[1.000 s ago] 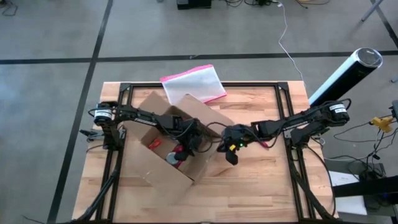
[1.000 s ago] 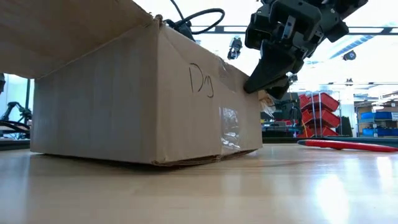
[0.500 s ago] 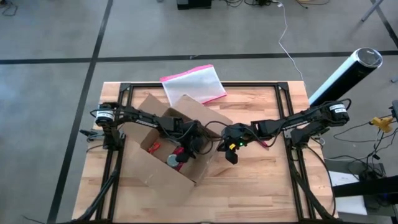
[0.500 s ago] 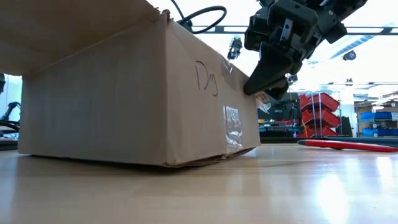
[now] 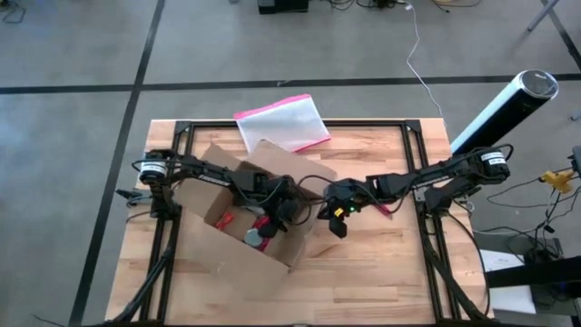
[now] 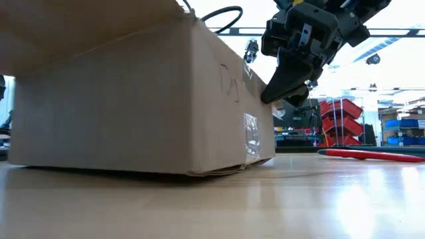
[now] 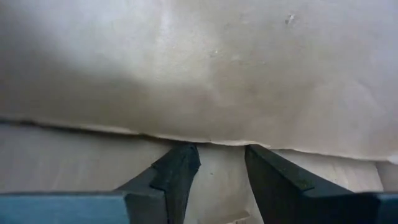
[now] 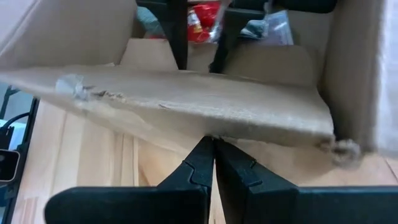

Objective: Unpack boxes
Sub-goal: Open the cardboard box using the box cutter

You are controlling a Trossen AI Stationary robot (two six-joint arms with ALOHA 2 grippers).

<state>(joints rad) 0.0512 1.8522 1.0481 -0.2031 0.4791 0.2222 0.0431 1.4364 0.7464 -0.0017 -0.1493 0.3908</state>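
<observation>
Cardboard box (image 5: 245, 222) sits open on the tabletop (image 5: 381, 272), left hand (image 5: 272, 221) parted inside near its wall, right hand (image 5: 334, 221) closed beside its wall; next, grasp 1 item.

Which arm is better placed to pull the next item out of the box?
Left, probably. Its gripper is already inside the open box, fingers apart, near the box's wall. The right gripper sits shut outside, at the box's edge.
</observation>
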